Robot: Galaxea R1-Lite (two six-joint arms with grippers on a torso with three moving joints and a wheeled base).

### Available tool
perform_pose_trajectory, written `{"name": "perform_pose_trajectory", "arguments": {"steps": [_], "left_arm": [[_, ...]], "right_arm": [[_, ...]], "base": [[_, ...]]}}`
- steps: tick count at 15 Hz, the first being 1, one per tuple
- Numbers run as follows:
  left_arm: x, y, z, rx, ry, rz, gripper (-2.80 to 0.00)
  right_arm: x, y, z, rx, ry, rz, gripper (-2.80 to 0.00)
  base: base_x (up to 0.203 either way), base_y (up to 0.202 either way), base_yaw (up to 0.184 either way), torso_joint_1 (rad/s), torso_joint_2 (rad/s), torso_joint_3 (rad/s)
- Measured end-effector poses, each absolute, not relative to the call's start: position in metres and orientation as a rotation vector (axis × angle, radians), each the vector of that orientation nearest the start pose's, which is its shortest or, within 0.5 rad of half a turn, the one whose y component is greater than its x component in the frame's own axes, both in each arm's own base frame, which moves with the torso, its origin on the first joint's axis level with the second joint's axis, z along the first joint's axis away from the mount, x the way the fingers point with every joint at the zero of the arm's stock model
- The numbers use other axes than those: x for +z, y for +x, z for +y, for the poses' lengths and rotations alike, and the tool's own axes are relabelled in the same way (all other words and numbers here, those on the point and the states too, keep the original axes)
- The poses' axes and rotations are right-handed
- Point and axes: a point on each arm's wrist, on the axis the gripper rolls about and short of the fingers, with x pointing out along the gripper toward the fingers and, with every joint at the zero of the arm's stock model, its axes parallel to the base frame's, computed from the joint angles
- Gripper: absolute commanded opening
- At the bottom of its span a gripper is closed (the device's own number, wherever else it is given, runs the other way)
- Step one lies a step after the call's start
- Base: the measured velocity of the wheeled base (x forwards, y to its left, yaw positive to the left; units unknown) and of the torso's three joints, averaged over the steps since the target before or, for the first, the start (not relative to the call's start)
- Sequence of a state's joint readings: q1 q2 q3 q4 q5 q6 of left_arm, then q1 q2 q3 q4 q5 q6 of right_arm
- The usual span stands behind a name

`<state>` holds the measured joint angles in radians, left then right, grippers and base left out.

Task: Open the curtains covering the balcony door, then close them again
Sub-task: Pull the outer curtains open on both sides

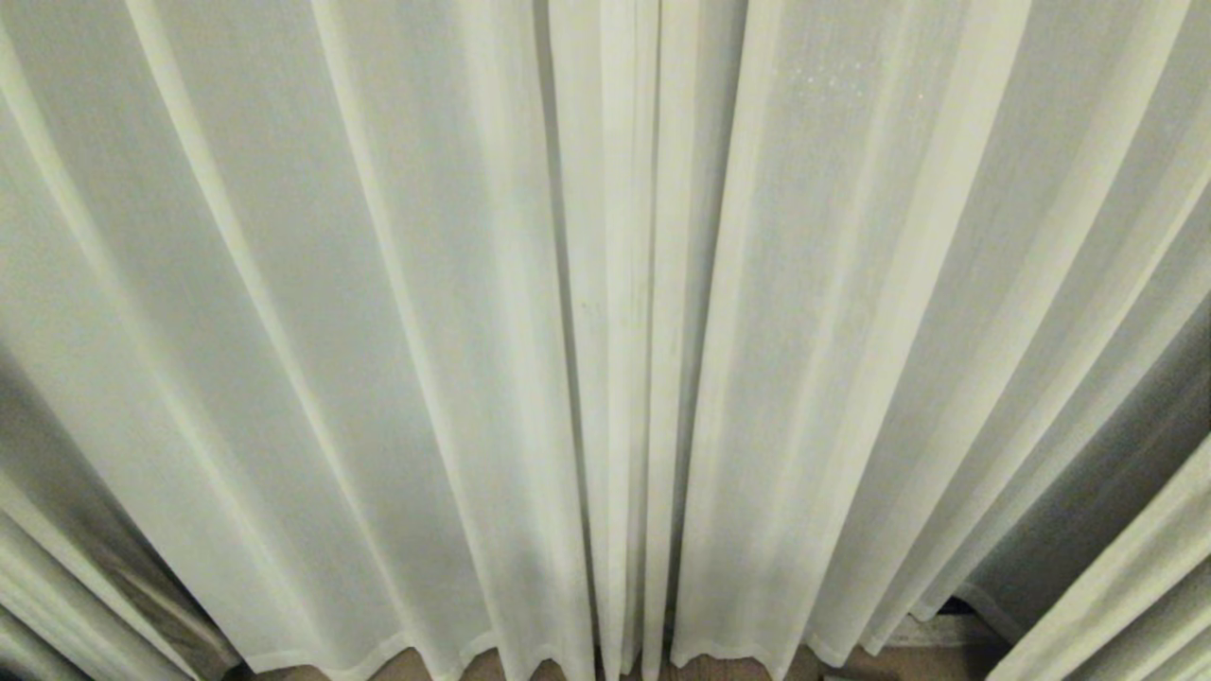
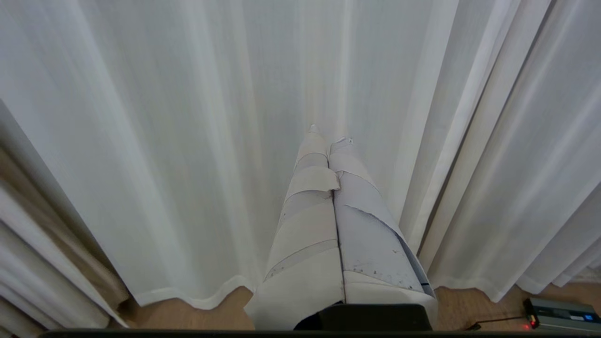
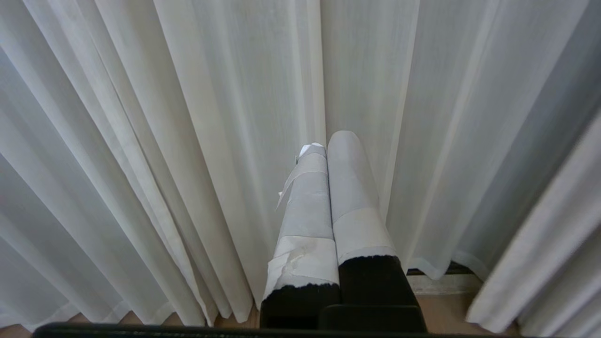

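Curtains drawn shut; both grippers closed and empty.

The curtains hang closed ahead, the panels' meeting edges running vertically near centre. Left gripper and right gripper point at fabric, neither gripping; which is nearer cannot be told.

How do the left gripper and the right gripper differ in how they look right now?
The left gripper is taped along its whole visible length, with loose, peeling tape; the right gripper shows bare black near its base. Both are shut, empty and pointing at the closed curtains.
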<state>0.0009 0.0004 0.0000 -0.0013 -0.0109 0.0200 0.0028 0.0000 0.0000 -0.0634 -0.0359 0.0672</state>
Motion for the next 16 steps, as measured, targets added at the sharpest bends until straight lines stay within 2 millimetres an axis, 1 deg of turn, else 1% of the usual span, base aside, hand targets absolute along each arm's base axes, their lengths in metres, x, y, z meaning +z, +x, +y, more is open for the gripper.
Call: {"name": "perform_pose_trajectory", "arguments": {"steps": [8, 16], "left_arm": [[0.0756, -0.0228, -0.0003, -0.010, 0.021, -0.001, -2.80], [0.0756, -0.0228, -0.0003, -0.011, 0.023, -0.001, -2.80]], "right_arm": [[0.0820, -0.0231, -0.0009, -0.029, 0.070, -0.066, -2.80], [0.0819, -0.0231, -0.0009, -0.029, 0.070, -0.066, -2.80]], "base": [[0.000, 0.000, 0.000, 0.000, 0.00, 0.000], [0.160, 0.000, 0.000, 0.007, 0.00, 0.001]]}}
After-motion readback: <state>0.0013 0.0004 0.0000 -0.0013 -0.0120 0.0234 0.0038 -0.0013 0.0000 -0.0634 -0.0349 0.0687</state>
